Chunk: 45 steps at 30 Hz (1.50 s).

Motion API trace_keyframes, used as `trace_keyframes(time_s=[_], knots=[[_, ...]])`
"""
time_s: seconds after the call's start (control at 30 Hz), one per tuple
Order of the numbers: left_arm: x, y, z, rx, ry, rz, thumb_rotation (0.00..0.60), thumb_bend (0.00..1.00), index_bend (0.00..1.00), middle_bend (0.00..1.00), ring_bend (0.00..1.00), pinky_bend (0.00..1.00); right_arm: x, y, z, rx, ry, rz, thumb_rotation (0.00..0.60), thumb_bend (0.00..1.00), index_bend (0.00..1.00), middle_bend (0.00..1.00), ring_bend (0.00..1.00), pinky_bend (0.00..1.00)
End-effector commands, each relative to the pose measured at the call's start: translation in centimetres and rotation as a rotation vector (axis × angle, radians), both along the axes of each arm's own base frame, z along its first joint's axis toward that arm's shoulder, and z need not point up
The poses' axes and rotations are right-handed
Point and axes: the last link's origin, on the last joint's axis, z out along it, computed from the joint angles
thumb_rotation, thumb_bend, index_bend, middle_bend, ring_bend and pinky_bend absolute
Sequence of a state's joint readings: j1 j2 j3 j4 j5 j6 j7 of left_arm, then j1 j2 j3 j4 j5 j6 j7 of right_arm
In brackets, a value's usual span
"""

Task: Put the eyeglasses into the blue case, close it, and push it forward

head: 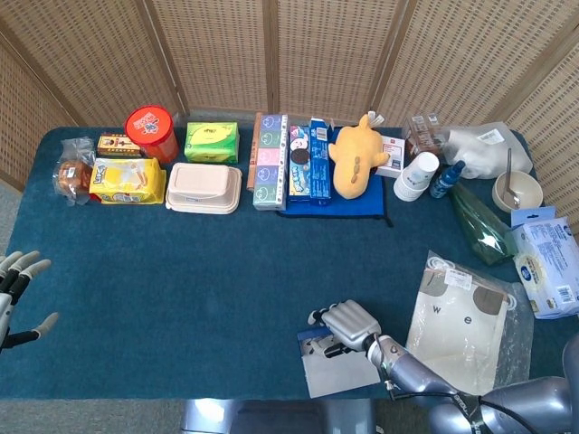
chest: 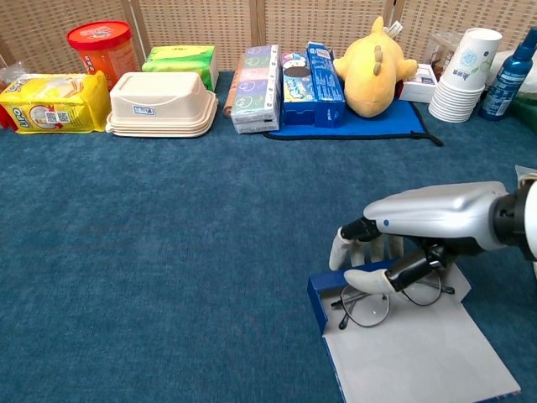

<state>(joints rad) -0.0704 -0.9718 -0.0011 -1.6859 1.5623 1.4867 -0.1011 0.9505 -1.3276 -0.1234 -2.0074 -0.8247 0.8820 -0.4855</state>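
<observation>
The blue case (chest: 320,299) lies open near the table's front edge, its grey flap (chest: 419,353) spread flat toward me. Thin-rimmed eyeglasses (chest: 367,307) rest across the case and flap, lenses up. My right hand (chest: 394,252) arches over them: the thumb presses on the frame between the lenses and the fingers curl down behind the case's far wall. In the head view the right hand (head: 342,323) covers the glasses and only the case (head: 308,344) and its flap show. My left hand (head: 18,289) hovers at the table's left edge, fingers spread, holding nothing.
A clear plastic bag (head: 466,312) lies just right of the case. Along the back stand a beige lunch box (chest: 159,101), snack boxes (chest: 256,75), a yellow plush (chest: 369,67) on a blue cloth and stacked cups (chest: 461,75).
</observation>
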Motion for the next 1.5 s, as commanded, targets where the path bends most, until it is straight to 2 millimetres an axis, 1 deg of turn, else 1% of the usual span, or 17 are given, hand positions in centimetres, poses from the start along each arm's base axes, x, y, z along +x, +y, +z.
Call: trace_keyframes(time_s=[0.03,0.47,0.63,0.83,0.97,1.3,1.5], knots=[[0.0,0.0,0.1,0.002,0.001,0.001,0.546,0.21,0.16,0.12,0.07,0.06,0.0,0.2,0.0,0.005,-0.003,0.001,0.105,0.46,0.24,0.35,0.33,0.36],[0.2,0.1,-0.1,-0.005,0.001,-0.006,0.543,0.21,0.16,0.12,0.07,0.06,-0.6,1.1,0.6,0.01,-0.001,-0.014,0.105,0.46,0.24,0.35,0.33,0.36],[0.3,0.2,-0.2,-0.01,0.003,-0.01,0.546,0.21,0.16,0.12,0.07,0.06,-1.0,0.9,0.9,-0.013,0.0,-0.032,0.105,0.46,0.24,0.35,0.33,0.37],[0.3,0.3,-0.3,-0.014,0.001,-0.012,0.543,0.21,0.16,0.12,0.07,0.06,-1.6,1.3,1.3,-0.019,0.009,-0.053,0.103,0.46,0.24,0.35,0.33,0.37],[0.3,0.5,-0.4,-0.017,0.0,-0.016,0.542,0.21,0.16,0.12,0.07,0.06,-2.5,1.3,1.7,-0.034,0.025,-0.08,0.104,0.46,0.24,0.35,0.33,0.37],[0.4,0.6,-0.6,-0.024,-0.004,-0.02,0.545,0.21,0.16,0.12,0.07,0.06,-3.5,1.5,2.8,-0.065,0.047,-0.108,0.104,0.46,0.24,0.35,0.34,0.37],[0.3,0.7,-0.7,-0.027,-0.004,-0.018,0.544,0.21,0.16,0.12,0.07,0.06,-4.2,1.9,3.5,-0.071,0.057,-0.141,0.105,0.46,0.24,0.35,0.34,0.37]])
